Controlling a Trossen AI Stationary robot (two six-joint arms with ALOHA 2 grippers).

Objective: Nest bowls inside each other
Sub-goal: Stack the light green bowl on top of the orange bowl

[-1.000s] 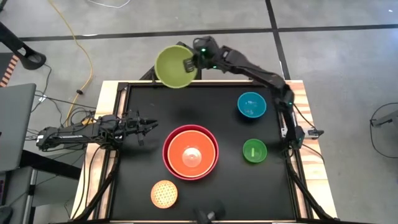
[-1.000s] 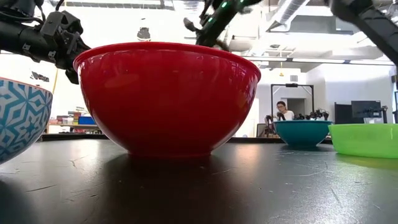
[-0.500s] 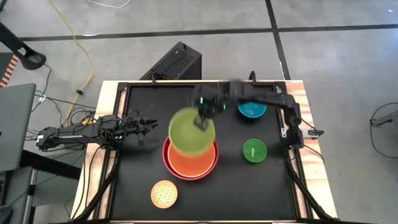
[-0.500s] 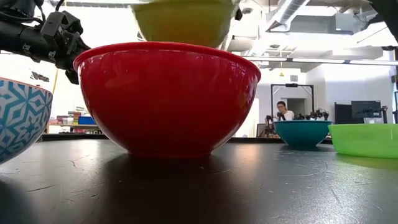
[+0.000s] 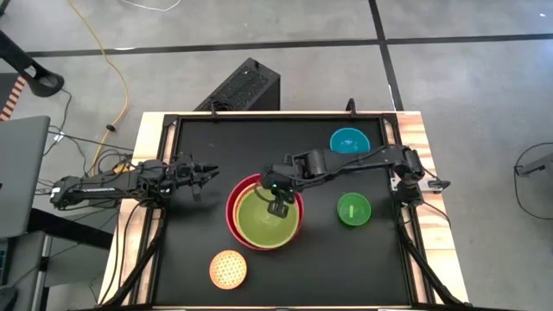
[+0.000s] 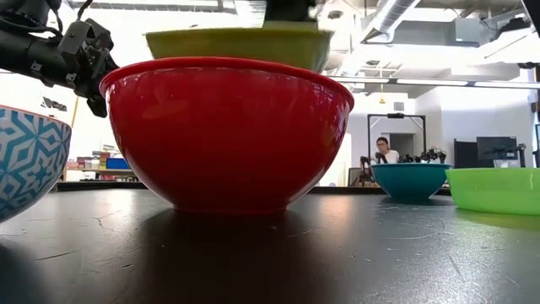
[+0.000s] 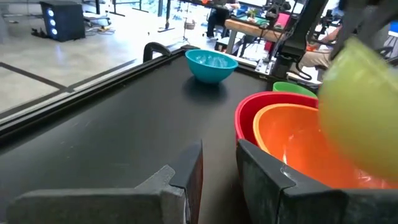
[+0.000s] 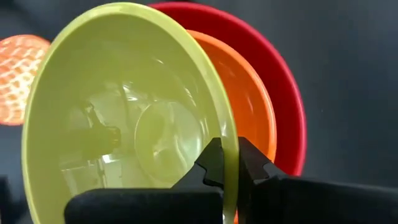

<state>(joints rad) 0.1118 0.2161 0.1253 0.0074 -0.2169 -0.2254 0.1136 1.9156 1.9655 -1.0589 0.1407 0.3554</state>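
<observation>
The red bowl [image 5: 233, 203] stands mid-table with the orange bowl [image 7: 298, 137] nested in it. My right gripper [image 5: 278, 207] is shut on the olive-green bowl [image 5: 263, 220], which hangs right over those two, opening up. In the low view the olive-green bowl's rim [image 6: 236, 40] shows above the red bowl [image 6: 228, 127]. Whether its bottom touches the orange bowl is hidden. My left gripper [image 5: 210, 174] waits open, level, left of the red bowl. The teal bowl [image 5: 349, 143] and the bright green bowl [image 5: 353, 210] stand on the table to the right. My right gripper pinches the olive-green bowl's rim [image 8: 227, 146] on the side toward the table's right, with one finger [image 8: 211, 163] inside the bowl and one finger [image 8: 252, 163] outside. The fingers slant down from the far right. The bowl sits tilted, its near side lower, opening up.
A small orange-yellow patterned bowl [image 5: 228, 269] stands near the front edge, left of centre. In the low view it shows blue and white [image 6: 25, 160]. A black box [image 5: 246, 85] lies on the floor beyond the far edge. Bare tabletop lies at the far left.
My right gripper has swung the olive-green bowl from beyond the table's far edge toward the near side and down over the red and orange bowls. The wrist has rolled, and the bowl has turned from tipped on its side to opening up.
</observation>
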